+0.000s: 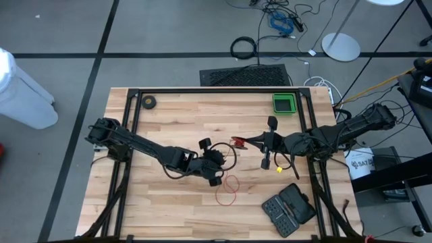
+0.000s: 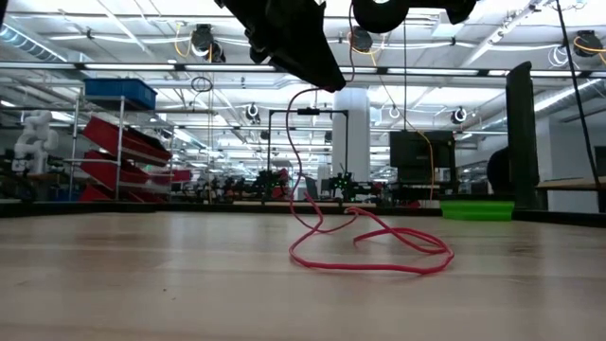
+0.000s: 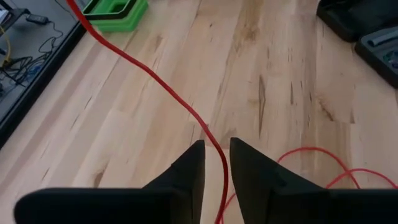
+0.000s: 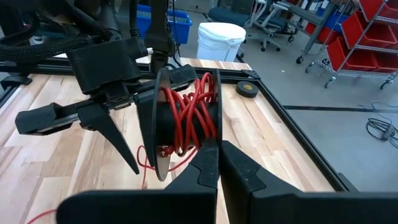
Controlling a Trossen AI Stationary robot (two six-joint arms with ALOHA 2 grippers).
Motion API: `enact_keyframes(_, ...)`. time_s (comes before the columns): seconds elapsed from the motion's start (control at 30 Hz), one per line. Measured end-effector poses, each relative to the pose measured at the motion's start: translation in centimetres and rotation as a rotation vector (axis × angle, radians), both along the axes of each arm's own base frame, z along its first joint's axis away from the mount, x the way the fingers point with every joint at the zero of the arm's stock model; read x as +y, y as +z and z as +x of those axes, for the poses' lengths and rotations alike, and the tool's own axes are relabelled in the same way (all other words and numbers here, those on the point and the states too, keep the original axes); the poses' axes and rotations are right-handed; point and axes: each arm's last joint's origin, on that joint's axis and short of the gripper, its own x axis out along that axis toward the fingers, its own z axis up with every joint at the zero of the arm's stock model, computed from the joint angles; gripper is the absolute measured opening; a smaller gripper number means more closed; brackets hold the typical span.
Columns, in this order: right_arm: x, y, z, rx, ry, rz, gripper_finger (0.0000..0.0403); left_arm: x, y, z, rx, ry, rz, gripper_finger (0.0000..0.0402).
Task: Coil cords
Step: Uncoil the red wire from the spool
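Hovering over mid-bench point(image 1: 162, 121), left hand point(image 3: 217, 163) straddling the red cord point(image 3: 163, 86), fingers point(image 3: 189, 169) narrowly parted, apparently not yet pinching it. Sitting at three o'clock of it, right hand point(image 4: 217, 152) pressed together against the reel point(image 4: 163, 127), already wound with cord. Trailing down, slack looping on the bench at six o'clock.

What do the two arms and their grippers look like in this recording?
Both arms are dark, jointed and slim, with black cables looped loosely along them. The left gripper has two matte black fingers tapering to wedge-shaped tips. The right gripper has the same black pointed fingers on a broad black body. No markings show on either.
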Motion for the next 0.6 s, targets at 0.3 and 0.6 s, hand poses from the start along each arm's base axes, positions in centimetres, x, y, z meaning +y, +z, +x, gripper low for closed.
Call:
enact_keyframes(0.3, -0.01, 0.00, 0.00, 0.000, 0.000, 0.000, 0.0000, 0.13, 0.03, 0.01, -0.006, 0.022, 0.018, 0.0027)
enact_keyframes(0.6, -0.01, 0.00, 0.00, 0.000, 0.000, 0.000, 0.0000, 0.39, -0.13, -0.32, 0.022, 0.068, 0.073, 0.0003)
